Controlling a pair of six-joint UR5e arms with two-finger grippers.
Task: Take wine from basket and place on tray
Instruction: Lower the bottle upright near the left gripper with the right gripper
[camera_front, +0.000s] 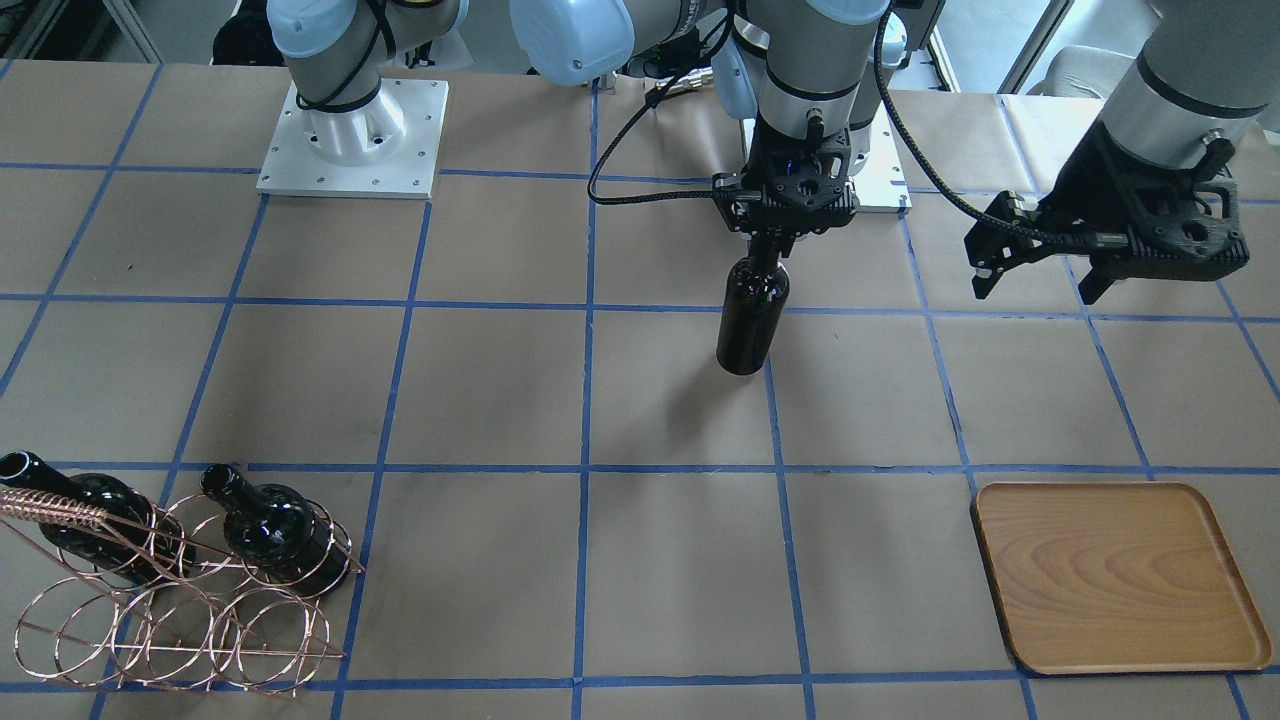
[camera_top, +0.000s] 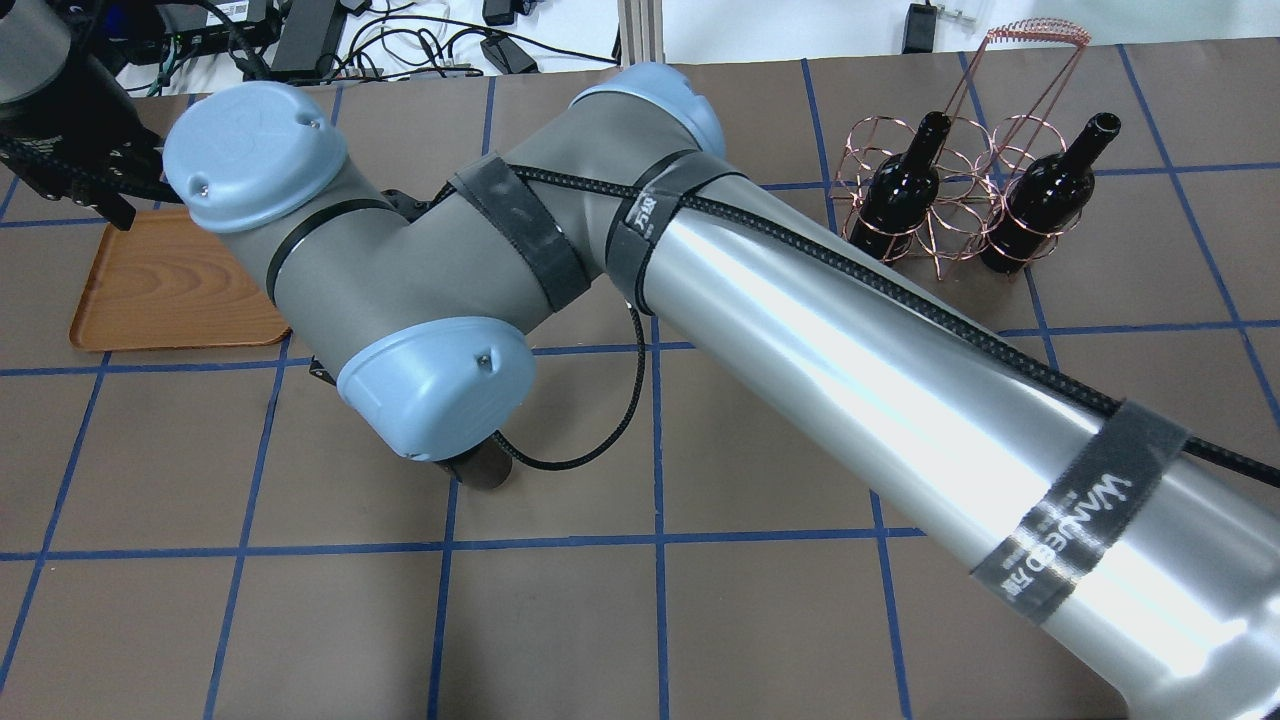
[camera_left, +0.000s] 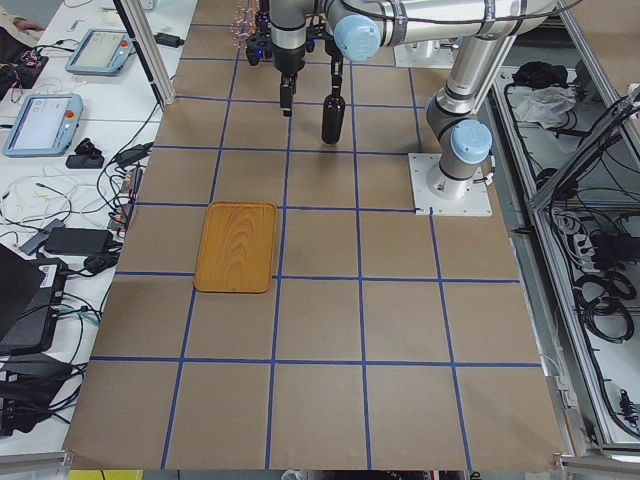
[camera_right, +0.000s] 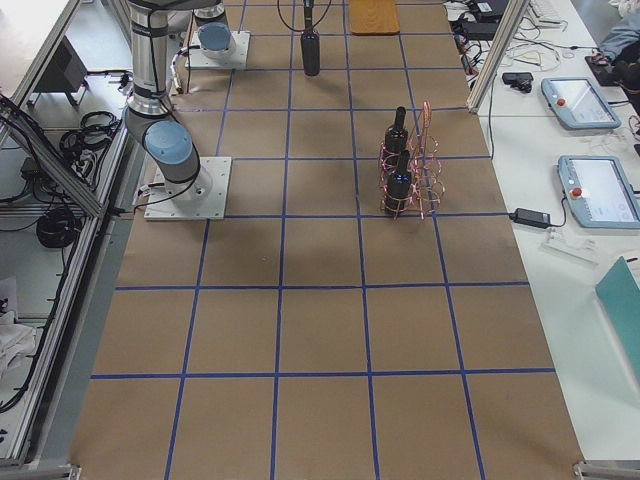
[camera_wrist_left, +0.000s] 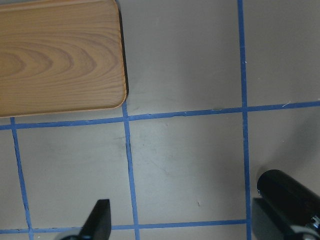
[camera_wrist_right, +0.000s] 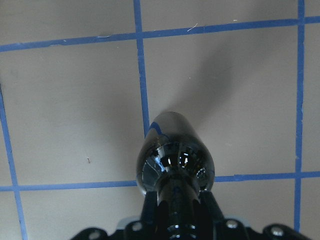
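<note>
My right gripper (camera_front: 768, 248) is shut on the neck of a black wine bottle (camera_front: 752, 322) and holds it upright over the middle of the table. The right wrist view shows the bottle (camera_wrist_right: 172, 155) hanging below the fingers (camera_wrist_right: 207, 207). My left gripper (camera_front: 1035, 285) is open and empty, between the held bottle and the wooden tray (camera_front: 1115, 575). In the left wrist view the tray (camera_wrist_left: 55, 55) is at the top left and the held bottle (camera_wrist_left: 295, 200) at the bottom right. The copper wire basket (camera_front: 180, 610) holds two more bottles (camera_front: 275, 530) (camera_front: 95, 505).
The table is covered in brown paper with a blue tape grid. The two arm bases (camera_front: 350, 140) stand at the robot's edge. In the overhead view my right arm (camera_top: 800, 340) crosses the table and hides its own gripper. The basket (camera_top: 960, 200) is at the far right there.
</note>
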